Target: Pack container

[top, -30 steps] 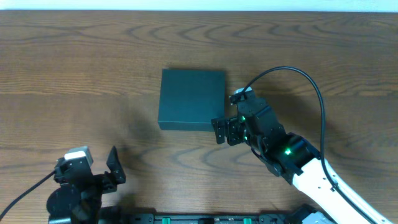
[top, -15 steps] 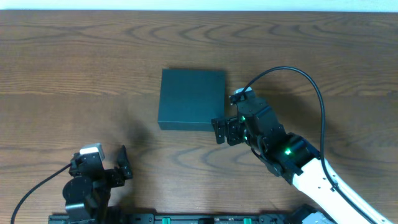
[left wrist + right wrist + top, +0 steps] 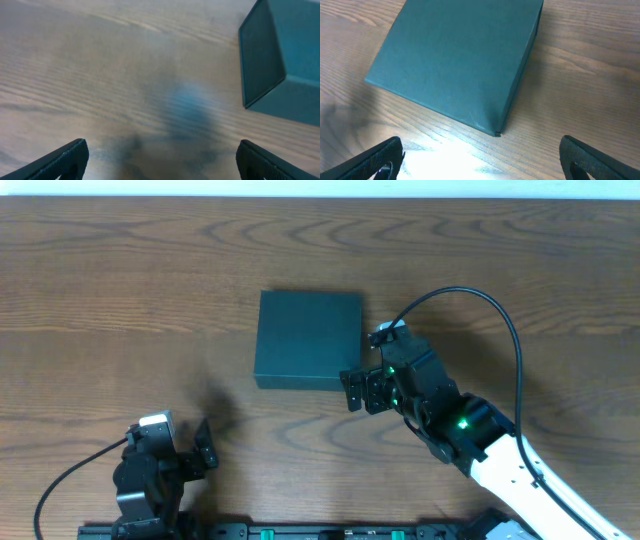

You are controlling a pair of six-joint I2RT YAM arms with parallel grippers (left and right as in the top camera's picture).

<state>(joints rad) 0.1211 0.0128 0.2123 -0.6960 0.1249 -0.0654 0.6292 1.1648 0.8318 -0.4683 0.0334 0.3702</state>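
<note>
The left gripper (image 3: 161, 159) sits at the near left edge of the table (image 3: 120, 280), low over the wood. Its jaws stand wide, and in the left wrist view nothing but bare, blurred wood grain lies between the two dark fingertips (image 3: 70, 156). A thin black cable (image 3: 65, 480) curves off the left arm toward the table's near edge. In that wrist view the box (image 3: 285, 55) shows only as a corner at the upper right, well apart from this gripper.

The box lies flat near the middle of the table, a plain dark green rectangle with its lid down. Nothing rests on it.

The right gripper (image 3: 482, 159) hangs just beside the near right corner of the box. Its jaws are wide too and hold nothing. In the right wrist view the box fills the upper part, one corner pointing back toward the gripper, and a strip of lit wood separates that corner from the fingertips (image 3: 382, 156). From overhead the gripper's dark body overlaps the corner, so contact cannot be judged there. Small green lights (image 3: 462, 423) glow on the right arm, and a black cable (image 3: 480, 295) arches above it.
</note>
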